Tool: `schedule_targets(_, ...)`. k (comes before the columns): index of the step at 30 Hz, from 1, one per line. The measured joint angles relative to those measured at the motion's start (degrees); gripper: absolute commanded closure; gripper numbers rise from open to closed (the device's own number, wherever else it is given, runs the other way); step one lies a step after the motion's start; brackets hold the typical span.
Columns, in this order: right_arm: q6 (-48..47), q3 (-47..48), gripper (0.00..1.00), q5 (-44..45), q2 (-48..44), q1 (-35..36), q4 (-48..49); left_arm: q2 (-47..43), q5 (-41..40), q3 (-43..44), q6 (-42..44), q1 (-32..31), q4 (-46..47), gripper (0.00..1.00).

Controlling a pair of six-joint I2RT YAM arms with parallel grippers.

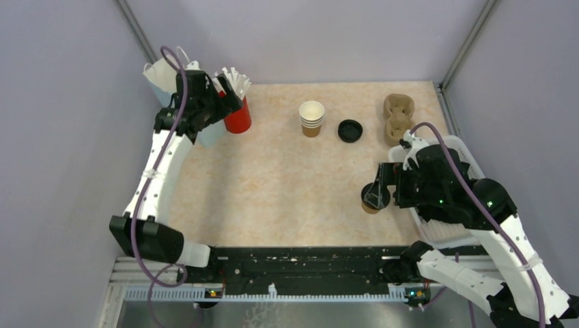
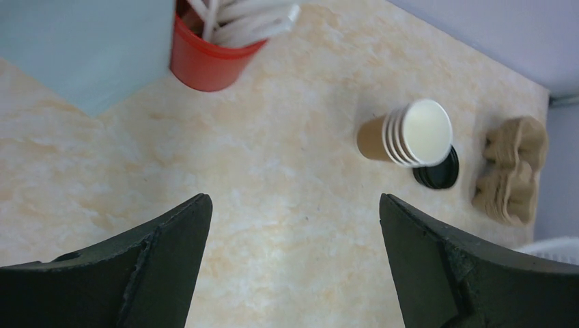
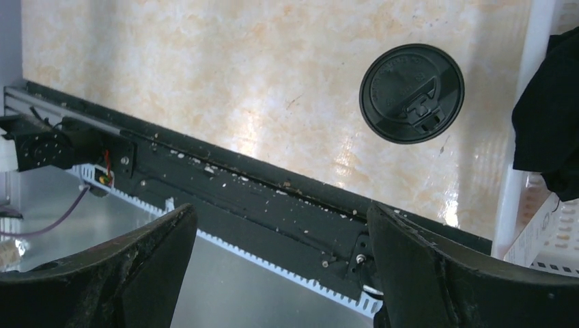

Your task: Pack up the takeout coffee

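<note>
1. As the right gripper [image 3: 278, 213] hangs with its fingers spread wide and nothing between them, I log it as not holding. The spread looks set to fit around a cup body.
2. Takeout coffee [image 3: 412, 93] stands upright on the table just left of the white basket [image 3: 529, 82], black lid seated. It lies off to one side of the fingers, not inside their span.
3. Next move, my estimate: bring the fingers around the cup wall below the lid and squeeze lightly. Paper crushes, and a tilt could pop the lid.
4. Cardboard carrier [image 1: 398, 115], loose black lid [image 1: 350, 130] and stack of lidless cups [image 1: 312, 118] sit beyond the basket toward the back wall. Carrier is nearest the basket, stack farthest left. The carrier's wells suggest it is meant to take the cup, though I cannot tell the destination.
5. Left gripper [image 2: 293, 199], also wide and empty, is well apart from the basket at the far left, by the red straw cup [image 2: 212, 61] and pale blue bag [image 2: 82, 48]. I judge that keeps it out of the right arm's path.
</note>
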Motion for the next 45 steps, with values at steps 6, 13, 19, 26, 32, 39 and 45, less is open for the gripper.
schedule_targets(6,0.1,0.2,0.06,5.5,5.9,0.0,3.0,9.5,-2.7,7.0,-1.5,9.4,-0.4,0.02)
schedule_targets(13,-6.3,4.6,0.04,10.3,20.8,-0.4,7.3,14.8,-5.6,14.9,-0.6,19.7,-0.5,0.05)
schedule_targets(19,-11.9,8.1,0.04,8.7,27.6,-6.1,10.7,18.2,-8.0,19.6,2.6,23.1,0.6,0.16)
schedule_targets(26,-14.7,12.5,0.04,5.9,34.3,-12.0,13.8,27.0,-7.4,24.6,3.9,22.8,1.3,0.29)
schedule_targets(32,-15.5,14.0,0.05,4.6,36.9,-12.5,14.5,29.2,-7.7,23.9,4.3,22.8,1.1,0.33)
schedule_targets(39,-15.0,14.0,0.05,4.0,36.9,-12.8,15.6,29.0,-8.3,22.6,6.4,22.6,3.5,0.36)
schedule_targets(45,-14.0,13.7,0.05,2.7,36.9,-12.8,16.3,28.9,-8.5,21.7,7.4,22.5,3.9,0.41)
